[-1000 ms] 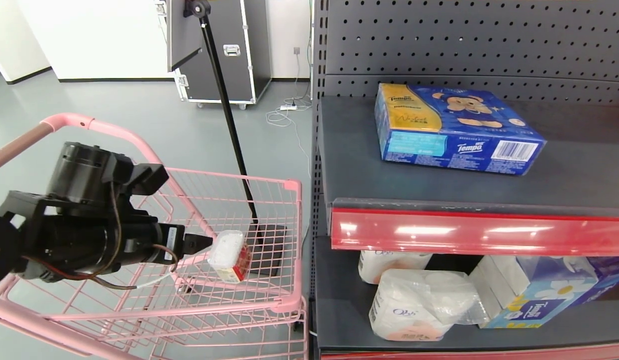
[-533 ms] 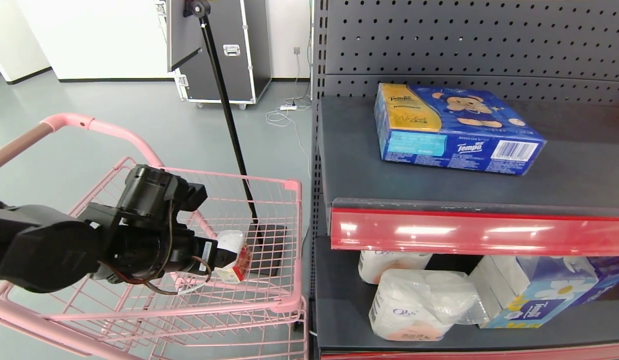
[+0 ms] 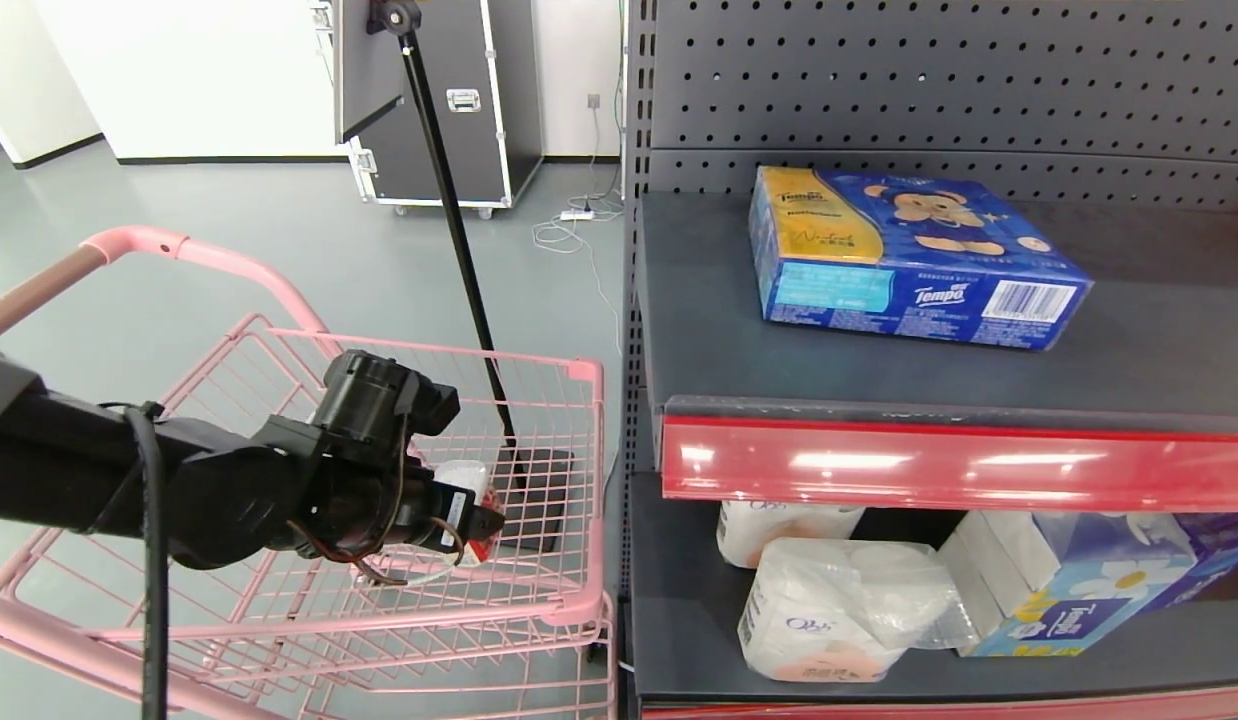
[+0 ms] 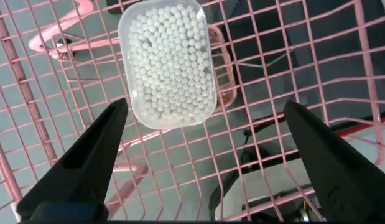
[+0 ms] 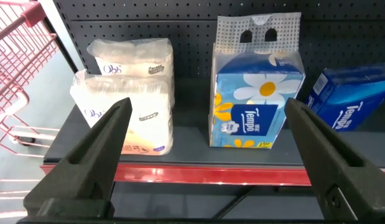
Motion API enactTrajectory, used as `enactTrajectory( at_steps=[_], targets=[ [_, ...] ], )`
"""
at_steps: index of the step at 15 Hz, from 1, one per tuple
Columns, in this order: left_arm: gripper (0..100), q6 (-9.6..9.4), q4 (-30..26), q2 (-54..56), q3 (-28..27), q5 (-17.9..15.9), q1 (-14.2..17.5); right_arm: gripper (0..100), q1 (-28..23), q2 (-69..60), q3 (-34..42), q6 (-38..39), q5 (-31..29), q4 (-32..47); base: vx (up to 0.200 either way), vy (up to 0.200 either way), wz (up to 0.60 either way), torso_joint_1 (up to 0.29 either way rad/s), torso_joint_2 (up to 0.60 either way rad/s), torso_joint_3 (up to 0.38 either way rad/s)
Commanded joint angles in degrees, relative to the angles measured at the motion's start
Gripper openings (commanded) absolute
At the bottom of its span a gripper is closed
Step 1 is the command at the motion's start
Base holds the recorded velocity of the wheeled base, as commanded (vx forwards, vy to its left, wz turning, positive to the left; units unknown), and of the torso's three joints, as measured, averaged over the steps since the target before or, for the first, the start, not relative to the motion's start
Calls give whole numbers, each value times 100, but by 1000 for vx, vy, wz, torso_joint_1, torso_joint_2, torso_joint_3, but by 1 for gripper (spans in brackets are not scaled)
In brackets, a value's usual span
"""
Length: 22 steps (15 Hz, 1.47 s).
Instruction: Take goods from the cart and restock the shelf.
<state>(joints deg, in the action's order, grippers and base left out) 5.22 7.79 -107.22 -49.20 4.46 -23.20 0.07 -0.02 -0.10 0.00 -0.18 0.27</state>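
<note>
One item shows in the cart point(image 3: 590, 470) — a clear tub point(image 4: 167, 62) of white-tipped swabs, resting against the wire mesh at the cart's corner nearest the shelf point(image 3: 699, 330). The left end effector point(image 4: 204, 106) is inside the cart just short of the tub, fingers spread wide, with the tub nearer one finger than the other. I judge this to be the pick step: the next move calls for centring, sliding forward around the tub, then squeezing gently — thin plastic may slip. Right of the cart, the right end effector point(image 5: 208, 106) hangs spread and empty before the shelf's lower level.
</note>
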Motion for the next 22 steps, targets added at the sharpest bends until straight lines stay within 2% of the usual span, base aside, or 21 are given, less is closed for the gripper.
enactTrajectory(
  at_steps=[1, 5, 12, 22],
  targets=[
    [100, -3, -6, -256, -160, 46, 26, 100, 1, 2, 1, 0, 1, 0, 0, 0, 0, 0, 0, 0],
    [100, -12, -6, -590, -388, 257, 70, 100, 1, 2, 1, 0, 1, 0, 0, 0, 0, 0, 0, 0],
    [100, 14, -6, -1117, -802, 283, 79, 100, 1, 2, 1, 0, 1, 0, 0, 0, 0, 0, 0, 0],
    [100, 23, -23, -1232, -696, 318, 193, 100, 1, 2, 1, -9, 1, 0, 0, 0, 0, 0, 0, 0]
  ],
)
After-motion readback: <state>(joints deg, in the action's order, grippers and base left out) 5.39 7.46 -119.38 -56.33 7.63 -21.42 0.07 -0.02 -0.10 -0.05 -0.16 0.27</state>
